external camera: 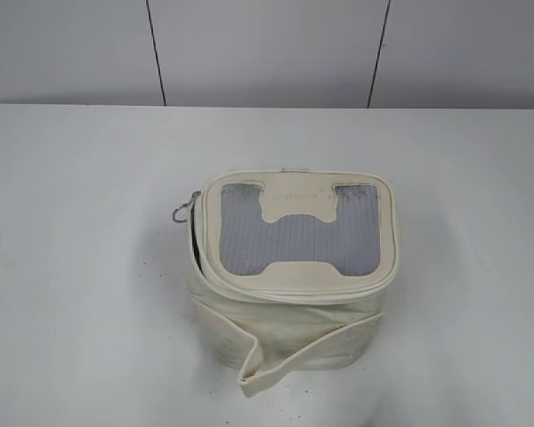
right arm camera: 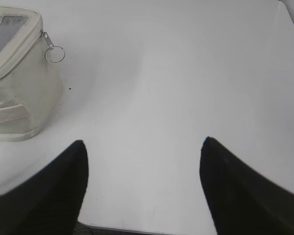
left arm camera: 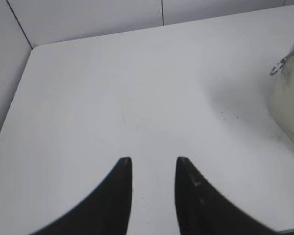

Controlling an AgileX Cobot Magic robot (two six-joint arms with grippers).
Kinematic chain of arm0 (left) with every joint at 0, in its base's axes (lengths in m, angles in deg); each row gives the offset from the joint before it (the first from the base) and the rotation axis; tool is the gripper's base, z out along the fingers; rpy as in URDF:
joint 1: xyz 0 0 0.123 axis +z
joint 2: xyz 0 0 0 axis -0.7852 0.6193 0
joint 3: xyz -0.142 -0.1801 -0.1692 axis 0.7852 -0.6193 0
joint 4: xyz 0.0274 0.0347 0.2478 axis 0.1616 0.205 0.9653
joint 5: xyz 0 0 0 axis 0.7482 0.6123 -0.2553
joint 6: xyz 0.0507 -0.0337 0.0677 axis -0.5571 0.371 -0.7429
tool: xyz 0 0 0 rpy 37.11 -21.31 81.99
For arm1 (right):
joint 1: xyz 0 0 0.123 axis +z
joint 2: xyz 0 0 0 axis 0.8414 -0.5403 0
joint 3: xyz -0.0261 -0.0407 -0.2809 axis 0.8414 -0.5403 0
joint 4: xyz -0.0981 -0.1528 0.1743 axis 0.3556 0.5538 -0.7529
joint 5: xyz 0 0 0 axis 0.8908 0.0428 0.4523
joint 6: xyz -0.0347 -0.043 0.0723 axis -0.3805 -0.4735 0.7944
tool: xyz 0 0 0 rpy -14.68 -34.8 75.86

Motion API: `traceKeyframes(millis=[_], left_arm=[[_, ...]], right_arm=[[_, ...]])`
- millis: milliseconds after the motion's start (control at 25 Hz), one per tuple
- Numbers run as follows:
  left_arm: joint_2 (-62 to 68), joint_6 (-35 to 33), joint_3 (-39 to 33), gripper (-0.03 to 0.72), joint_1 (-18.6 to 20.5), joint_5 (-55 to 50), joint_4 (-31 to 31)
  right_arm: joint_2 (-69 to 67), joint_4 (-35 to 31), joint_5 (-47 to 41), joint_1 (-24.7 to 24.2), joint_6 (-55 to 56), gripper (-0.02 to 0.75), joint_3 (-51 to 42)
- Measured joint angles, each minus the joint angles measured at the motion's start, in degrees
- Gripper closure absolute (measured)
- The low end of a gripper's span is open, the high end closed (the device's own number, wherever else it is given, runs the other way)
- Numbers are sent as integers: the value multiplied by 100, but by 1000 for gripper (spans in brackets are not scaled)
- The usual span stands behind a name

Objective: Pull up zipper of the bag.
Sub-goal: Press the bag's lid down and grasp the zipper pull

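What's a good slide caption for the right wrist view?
Open right pincer above the white table, apart from the cream bag, whose ringed zipper pull hangs at its lid corner.

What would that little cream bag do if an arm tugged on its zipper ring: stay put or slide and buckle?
The bag would probably give rather than hold firm: its side wall shows creases, suggesting soft material. It likely slides too, standing free on the smooth table with neither gripper holding it. The strap hangs loose and would likely flop about.
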State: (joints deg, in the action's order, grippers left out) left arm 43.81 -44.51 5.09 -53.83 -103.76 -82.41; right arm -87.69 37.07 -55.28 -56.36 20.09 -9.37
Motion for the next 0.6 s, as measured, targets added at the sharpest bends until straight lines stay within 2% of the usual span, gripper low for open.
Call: traceKeyframes(millis=[600], left_arm=[[0, 0, 0, 449, 0, 0, 0]], right_arm=[[0, 0, 0, 0, 0, 185, 0]])
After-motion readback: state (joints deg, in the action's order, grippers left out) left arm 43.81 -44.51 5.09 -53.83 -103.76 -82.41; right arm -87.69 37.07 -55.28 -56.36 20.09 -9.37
